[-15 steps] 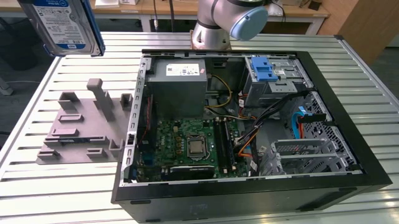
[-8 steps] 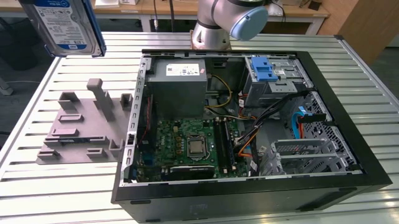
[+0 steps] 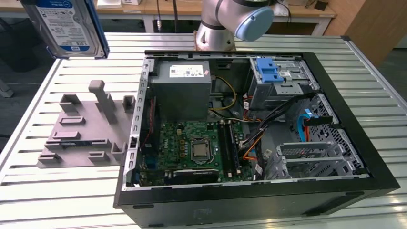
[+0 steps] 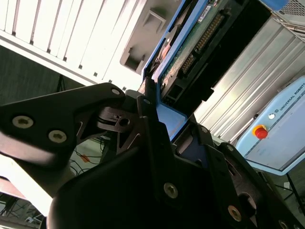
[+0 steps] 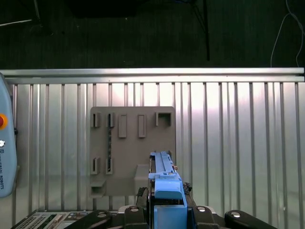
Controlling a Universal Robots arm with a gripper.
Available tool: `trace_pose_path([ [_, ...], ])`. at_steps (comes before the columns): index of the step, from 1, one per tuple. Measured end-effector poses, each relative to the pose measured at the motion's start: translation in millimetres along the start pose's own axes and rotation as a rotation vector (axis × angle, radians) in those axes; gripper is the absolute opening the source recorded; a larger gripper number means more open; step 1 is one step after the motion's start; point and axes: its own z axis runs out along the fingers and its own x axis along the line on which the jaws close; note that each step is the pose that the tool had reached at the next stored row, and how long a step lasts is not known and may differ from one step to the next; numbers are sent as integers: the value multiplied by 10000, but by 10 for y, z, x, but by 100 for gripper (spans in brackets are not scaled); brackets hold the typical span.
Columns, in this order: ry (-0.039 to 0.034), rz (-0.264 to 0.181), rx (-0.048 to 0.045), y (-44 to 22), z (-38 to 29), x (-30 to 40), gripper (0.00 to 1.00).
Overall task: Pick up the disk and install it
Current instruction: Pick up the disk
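my gripper [image 4: 164, 125] clamped on disk [image 3: 66, 26], jaws pinching its blue rail frame. disk held in air, above grey holder [image 3: 83, 131], well clear of it. open case [image 3: 356, 186] stands just beside holder on slatted table [image 3: 57, 191].

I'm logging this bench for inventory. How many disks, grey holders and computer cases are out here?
disk: 1
grey holder: 1
computer case: 1
total: 3
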Motion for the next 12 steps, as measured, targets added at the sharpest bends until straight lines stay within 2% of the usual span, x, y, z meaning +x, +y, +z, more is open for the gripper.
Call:
trace_pose_path([
  [12, 0, -1, 0, -28, 3, 13, 36],
])
